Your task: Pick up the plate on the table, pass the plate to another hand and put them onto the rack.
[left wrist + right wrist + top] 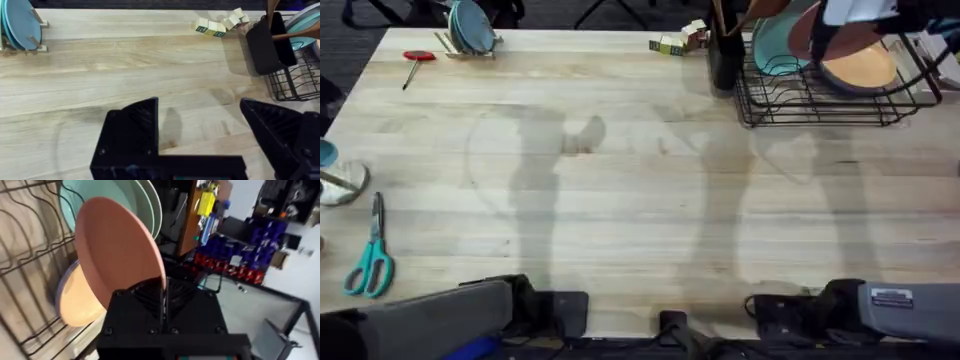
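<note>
Two arms, two very different postures. Nearest the bases, the left gripper (pixel 200 140) sits high over bare table (pixel 620 200) with its black fingers spread wide and nothing between them; it is well apart from the rack and, in my judgement, has no further part in the placement.

Farther out, at the far right corner, the right gripper (pixel 162 305) is over the rack (pixel 820 100), its fingers clamped narrow on the edge of the plate (pixel 117 255). The pink plate stands on edge, its disc hanging down and away from the fingers. The right arm is plainly the nearer one, indeed the only one in contact.

The relation that governs the coming move: the plate's face runs roughly parallel to the teal plate (pixel 140 205) standing just behind it, and the pale orange plate (pixel 75 305) lies below and beside it in the rack's wires. The plate's lower rim appears close to the rack; whether it already rests between prongs cannot be told.

Judgement: the handover is done and the task is near its end. What remains is a lowering along the plate's own plane, then release. Risk: tilt off that plane would knock the teal plate or drop onto the orange one
</note>
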`<state>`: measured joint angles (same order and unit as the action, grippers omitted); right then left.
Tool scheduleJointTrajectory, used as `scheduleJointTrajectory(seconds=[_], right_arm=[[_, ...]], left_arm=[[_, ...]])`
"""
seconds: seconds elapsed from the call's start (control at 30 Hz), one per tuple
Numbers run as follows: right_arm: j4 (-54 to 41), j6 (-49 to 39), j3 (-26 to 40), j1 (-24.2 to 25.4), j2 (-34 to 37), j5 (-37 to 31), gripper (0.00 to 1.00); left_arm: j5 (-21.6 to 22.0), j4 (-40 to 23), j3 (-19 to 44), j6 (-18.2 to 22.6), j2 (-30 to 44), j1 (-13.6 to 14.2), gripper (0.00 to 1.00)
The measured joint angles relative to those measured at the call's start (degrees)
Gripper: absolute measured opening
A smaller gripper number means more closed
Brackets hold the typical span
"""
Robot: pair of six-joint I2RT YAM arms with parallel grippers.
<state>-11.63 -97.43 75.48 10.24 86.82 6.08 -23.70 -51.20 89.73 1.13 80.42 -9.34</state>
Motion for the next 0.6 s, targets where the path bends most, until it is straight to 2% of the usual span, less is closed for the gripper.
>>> scheduleJointTrajectory(seconds=[0.23, 0.6], right_arm=[[5.03, -3.90, 0.00, 0.07, 4.61, 2.97, 0.028], [5.52, -4.66, 0.00, 0.07, 8.49, 4.71, 0.028]], left_arm=[[0.00, -0.18, 0.00, 0.00, 0.00, 0.00, 0.995], [-0.01, -0.47, 0.00, 0.00, 0.00, 0.00, 0.995]])
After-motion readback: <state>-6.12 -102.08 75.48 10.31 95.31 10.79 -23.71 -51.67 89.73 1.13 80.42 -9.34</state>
